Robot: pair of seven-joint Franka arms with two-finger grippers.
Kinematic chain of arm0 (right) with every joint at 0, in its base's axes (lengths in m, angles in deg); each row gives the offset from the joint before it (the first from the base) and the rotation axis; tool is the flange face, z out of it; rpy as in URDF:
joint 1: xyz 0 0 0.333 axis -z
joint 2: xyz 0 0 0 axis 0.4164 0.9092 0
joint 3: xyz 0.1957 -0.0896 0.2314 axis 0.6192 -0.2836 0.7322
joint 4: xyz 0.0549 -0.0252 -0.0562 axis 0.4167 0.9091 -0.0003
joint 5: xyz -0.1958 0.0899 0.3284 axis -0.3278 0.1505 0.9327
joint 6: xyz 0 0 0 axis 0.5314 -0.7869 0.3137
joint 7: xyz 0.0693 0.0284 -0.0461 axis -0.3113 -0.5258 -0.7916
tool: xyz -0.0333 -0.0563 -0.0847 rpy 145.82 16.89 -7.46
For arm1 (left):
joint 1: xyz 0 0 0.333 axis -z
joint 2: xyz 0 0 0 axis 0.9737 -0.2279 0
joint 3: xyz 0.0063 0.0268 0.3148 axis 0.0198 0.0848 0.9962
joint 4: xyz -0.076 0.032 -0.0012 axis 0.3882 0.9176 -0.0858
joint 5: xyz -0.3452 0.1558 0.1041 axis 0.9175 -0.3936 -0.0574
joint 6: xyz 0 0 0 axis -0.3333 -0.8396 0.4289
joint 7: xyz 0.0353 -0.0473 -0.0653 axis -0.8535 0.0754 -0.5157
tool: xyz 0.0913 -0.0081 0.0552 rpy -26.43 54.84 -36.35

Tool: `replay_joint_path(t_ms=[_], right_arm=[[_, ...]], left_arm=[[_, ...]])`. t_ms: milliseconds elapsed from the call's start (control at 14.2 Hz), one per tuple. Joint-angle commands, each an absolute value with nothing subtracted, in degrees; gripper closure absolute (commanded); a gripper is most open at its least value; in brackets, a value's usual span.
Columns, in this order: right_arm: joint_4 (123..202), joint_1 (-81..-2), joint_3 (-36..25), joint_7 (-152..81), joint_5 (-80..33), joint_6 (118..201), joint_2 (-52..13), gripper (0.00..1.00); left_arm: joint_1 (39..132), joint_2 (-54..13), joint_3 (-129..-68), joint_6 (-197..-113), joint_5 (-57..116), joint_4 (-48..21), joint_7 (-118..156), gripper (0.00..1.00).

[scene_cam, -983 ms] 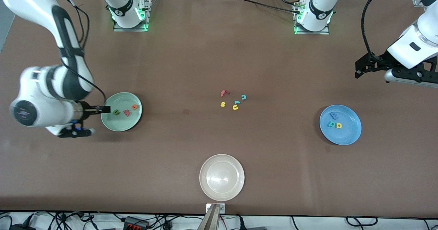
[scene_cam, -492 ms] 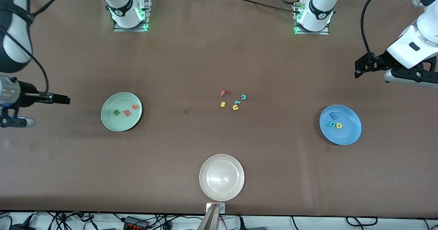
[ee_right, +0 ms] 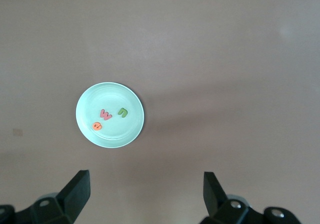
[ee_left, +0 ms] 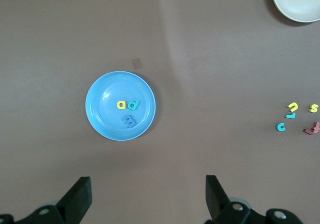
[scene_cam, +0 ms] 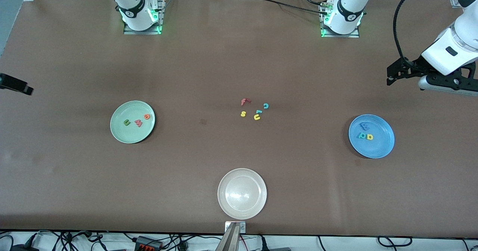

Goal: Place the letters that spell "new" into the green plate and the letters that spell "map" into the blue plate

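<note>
**Foam letters sorted onto both plates, both grippers spread wide and empty**

Nearest the front camera: round whitish-beige plate [scene_cam: 242, 194], nothing on it.

Farther back, toward the right arm's end of the table: round pale mint-green plate [scene_cam: 132, 121] holding green foam n [scene_cam: 127, 123], salmon-red foam w [scene_cam: 138, 123] and orange foam e [scene_cam: 147, 117], side by side and apart from each other. Toward the left arm's end, about level with it: round sky-blue plate [scene_cam: 371, 136] holding yellow foam a [scene_cam: 369, 136] and teal foam p [scene_cam: 362, 135] just beside each other, with blue foam m [scene_cam: 364, 126] next to them, farther from the front camera.

Mid-table, between the two plates and slightly farther back: loose cluster of red foam f [scene_cam: 244, 101], yellow foam s [scene_cam: 243, 113], yellow foam u [scene_cam: 257, 117], teal foam l [scene_cam: 258, 111] and teal foam c [scene_cam: 266, 105].

Farther still, raised over the table: left gripper [ee_left: 147, 196], well apart from the blue plate, fingers spread, gripping nothing. Right gripper [ee_right: 145, 194], likewise raised, well apart from the green plate, over the table's edge, fingers spread and empty.
</note>
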State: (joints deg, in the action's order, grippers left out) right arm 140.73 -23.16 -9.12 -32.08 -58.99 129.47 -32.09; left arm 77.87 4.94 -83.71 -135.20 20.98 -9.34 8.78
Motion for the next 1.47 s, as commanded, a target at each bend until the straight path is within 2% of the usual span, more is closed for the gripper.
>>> replay_joint_path(t_ms=[0, 281, 632, 1405], right_arm=[[144.9, -19.3, -3.4, -35.5, -61.9, 132.8, -35.3, 0.00], [147.0, -19.7, -1.9, -34.7, -63.5, 134.2, -36.2, 0.00], [159.5, -18.7, -2.8, -34.5, -61.6, 139.4, -44.4, 0.00], [160.0, -19.1, -2.6, -34.8, -62.4, 137.8, -44.6, 0.00]], left_arm=[[78.0, 4.0, -84.0, -133.9, 20.0, -7.4, 7.8, 0.00], [77.9, 4.0, -83.9, -133.9, 20.1, -7.4, 7.9, 0.00], [77.9, 4.0, -83.9, -133.9, 20.0, -7.5, 7.9, 0.00], [77.9, 4.0, -83.9, -133.9, 20.0, -7.4, 7.9, 0.00]])
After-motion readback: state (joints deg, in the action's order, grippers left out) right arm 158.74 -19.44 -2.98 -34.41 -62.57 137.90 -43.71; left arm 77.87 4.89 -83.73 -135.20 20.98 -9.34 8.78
